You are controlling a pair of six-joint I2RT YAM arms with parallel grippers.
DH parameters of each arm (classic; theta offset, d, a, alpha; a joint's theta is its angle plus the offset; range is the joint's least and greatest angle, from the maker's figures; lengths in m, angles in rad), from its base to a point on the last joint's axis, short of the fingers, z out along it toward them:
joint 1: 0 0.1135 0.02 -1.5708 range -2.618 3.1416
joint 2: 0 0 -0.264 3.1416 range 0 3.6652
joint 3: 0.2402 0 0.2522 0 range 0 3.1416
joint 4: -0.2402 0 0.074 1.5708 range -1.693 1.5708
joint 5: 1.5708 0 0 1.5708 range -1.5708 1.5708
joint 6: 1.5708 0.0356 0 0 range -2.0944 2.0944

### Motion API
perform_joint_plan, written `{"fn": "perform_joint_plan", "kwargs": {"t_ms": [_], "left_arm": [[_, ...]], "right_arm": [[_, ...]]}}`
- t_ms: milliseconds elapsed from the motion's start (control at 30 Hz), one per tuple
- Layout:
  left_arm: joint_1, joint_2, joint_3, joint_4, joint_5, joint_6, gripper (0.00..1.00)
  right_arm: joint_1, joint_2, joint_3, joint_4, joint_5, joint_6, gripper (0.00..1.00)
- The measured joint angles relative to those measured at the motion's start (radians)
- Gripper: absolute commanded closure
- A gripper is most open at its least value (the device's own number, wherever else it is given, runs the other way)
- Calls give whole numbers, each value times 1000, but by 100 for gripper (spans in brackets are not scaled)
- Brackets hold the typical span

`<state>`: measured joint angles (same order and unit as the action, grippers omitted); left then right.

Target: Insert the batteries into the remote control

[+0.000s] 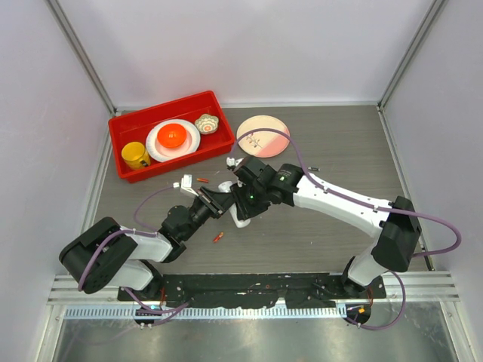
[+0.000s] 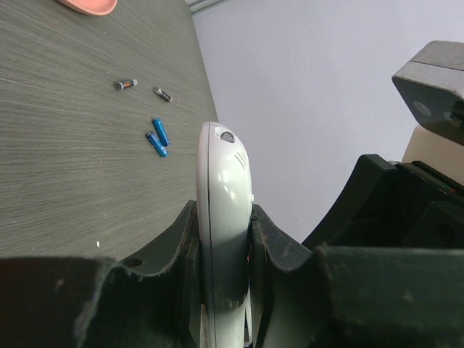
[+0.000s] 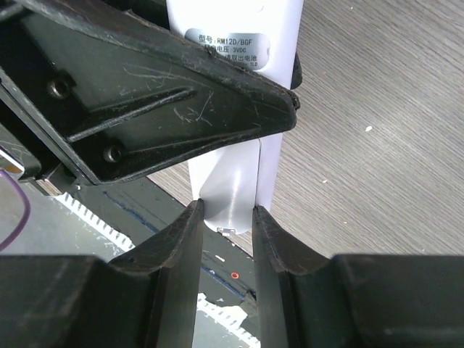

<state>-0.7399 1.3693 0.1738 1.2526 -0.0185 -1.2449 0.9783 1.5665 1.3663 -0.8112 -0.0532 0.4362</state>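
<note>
Both grippers have the smooth white remote (image 2: 223, 167) held up over the table (image 2: 65, 181). The left gripper (image 2: 223, 214) clamps its slim rounded sides, and the right gripper (image 3: 228, 210) is closed snugly on one end. Beyond the remote, two small blue batteries (image 2: 156, 138) lie side by side, with grey wood-grain surface showing all round them.

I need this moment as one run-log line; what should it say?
left gripper: shut on remote control | right gripper: at remote's end, grip unclear | batteries: loose on table
</note>
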Motion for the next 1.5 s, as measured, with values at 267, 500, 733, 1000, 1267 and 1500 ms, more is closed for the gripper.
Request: {"fn": "perform_joint_plan", "kwargs": {"t_ms": [267,500,733,1000,1267,1500], "left_arm": [[0,0,0,1,-13,0,100],[0,0,0,1,-19,1,100],[-16,0,0,-17,-2,10,100],[-16,0,0,-31,0,11,100],[-16,-2,0,-39,0,12,100],[-17,-5,2,-47,6,-6,100]], "right_arm": [[-21,0,0,10,-42,27,72],[-24,0,-5,19,-47,34,59],[-25,0,-15,89,-42,37,54],[-25,0,-27,99,-38,37,56],[-24,-2,-38,107,-23,32,57],[-22,-13,-43,108,-17,27,56]]}}
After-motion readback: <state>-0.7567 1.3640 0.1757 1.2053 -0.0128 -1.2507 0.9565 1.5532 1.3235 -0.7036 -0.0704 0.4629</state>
